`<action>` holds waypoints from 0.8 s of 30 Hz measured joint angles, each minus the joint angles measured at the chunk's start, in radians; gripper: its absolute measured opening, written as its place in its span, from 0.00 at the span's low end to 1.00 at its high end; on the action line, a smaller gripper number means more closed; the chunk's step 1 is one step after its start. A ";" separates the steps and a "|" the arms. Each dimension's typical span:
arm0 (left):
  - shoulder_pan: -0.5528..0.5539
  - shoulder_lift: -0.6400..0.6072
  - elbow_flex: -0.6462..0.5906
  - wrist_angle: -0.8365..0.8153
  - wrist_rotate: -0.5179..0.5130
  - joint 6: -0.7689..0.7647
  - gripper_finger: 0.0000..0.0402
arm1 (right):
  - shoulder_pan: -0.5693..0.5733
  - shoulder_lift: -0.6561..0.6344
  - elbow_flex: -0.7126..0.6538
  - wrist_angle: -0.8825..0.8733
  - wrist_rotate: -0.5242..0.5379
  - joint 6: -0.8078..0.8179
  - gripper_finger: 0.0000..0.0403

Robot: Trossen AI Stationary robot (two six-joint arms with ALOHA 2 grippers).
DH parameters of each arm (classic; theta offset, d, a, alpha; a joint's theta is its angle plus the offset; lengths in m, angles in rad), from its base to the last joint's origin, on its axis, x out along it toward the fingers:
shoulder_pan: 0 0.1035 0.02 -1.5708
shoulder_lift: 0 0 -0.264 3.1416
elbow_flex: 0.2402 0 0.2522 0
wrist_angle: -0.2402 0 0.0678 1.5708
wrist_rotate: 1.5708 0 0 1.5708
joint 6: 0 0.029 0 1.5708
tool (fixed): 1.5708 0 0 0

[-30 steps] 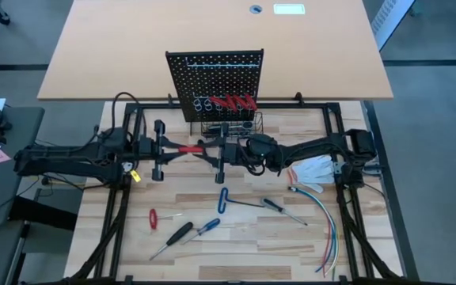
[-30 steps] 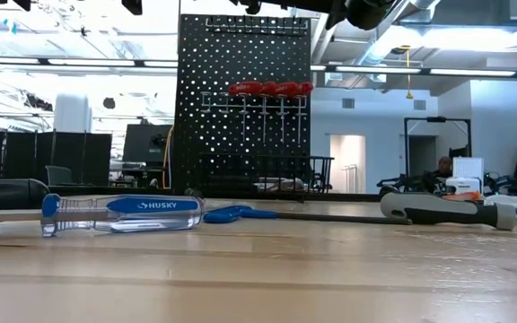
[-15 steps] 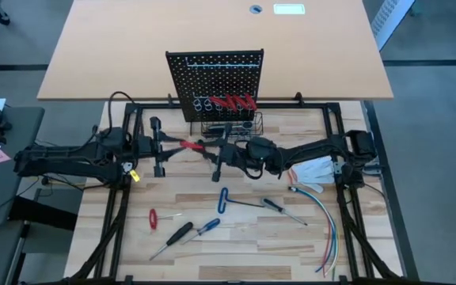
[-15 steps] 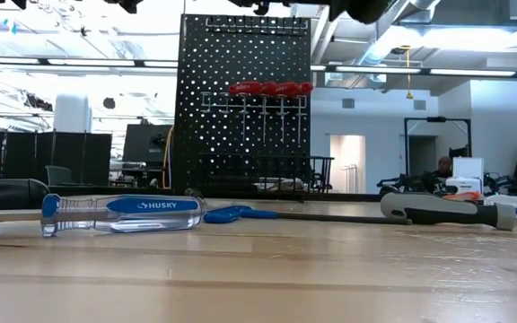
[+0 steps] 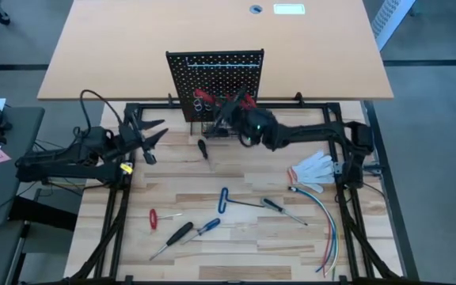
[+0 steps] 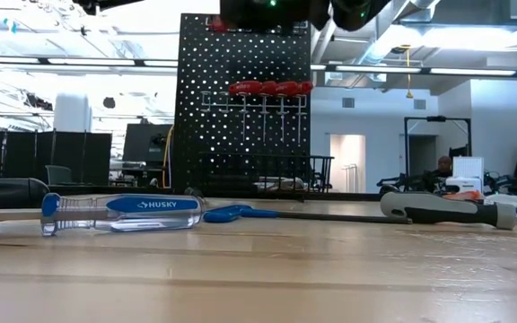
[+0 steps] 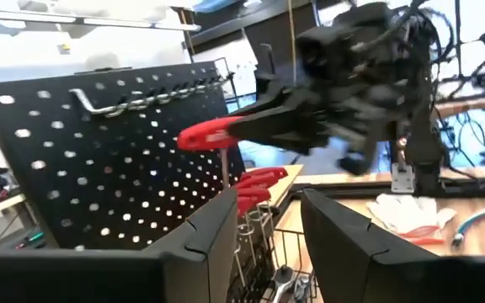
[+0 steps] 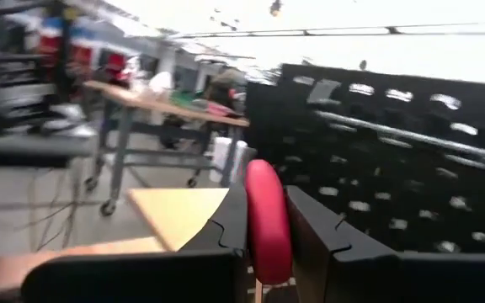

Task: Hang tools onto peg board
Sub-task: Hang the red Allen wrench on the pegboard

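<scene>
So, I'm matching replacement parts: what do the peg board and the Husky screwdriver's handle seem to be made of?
The peg board looks like matte black painted sheet metal, though plastic is possible: a thin flat panel with even rows of punched holes. The Husky screwdriver handle looks like clear hard plastic over a blue core: light passes through its glossy ends.

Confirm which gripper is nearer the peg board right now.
Right. The right gripper is up against the peg board, fingers shut on a red-handled tool. The left gripper sits off to the board's left, fingers open, holding nothing.
</scene>
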 joint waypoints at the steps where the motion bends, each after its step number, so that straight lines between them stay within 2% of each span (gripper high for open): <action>1: 0.000 -0.008 0.000 -0.007 0.000 -0.005 0.32 | -0.015 0.000 0.000 0.011 0.000 0.014 0.12; 12: 0.000 -0.010 0.000 -0.010 0.004 -0.008 0.31 | -0.058 0.027 0.001 0.080 -0.056 0.082 0.12; 18: 0.000 -0.011 0.000 -0.007 0.011 -0.011 0.31 | -0.062 0.096 0.011 0.105 -0.039 0.048 0.12; 24: 0.000 -0.010 0.000 -0.011 0.015 -0.011 0.31 | -0.066 0.106 0.017 0.112 0.004 0.007 0.12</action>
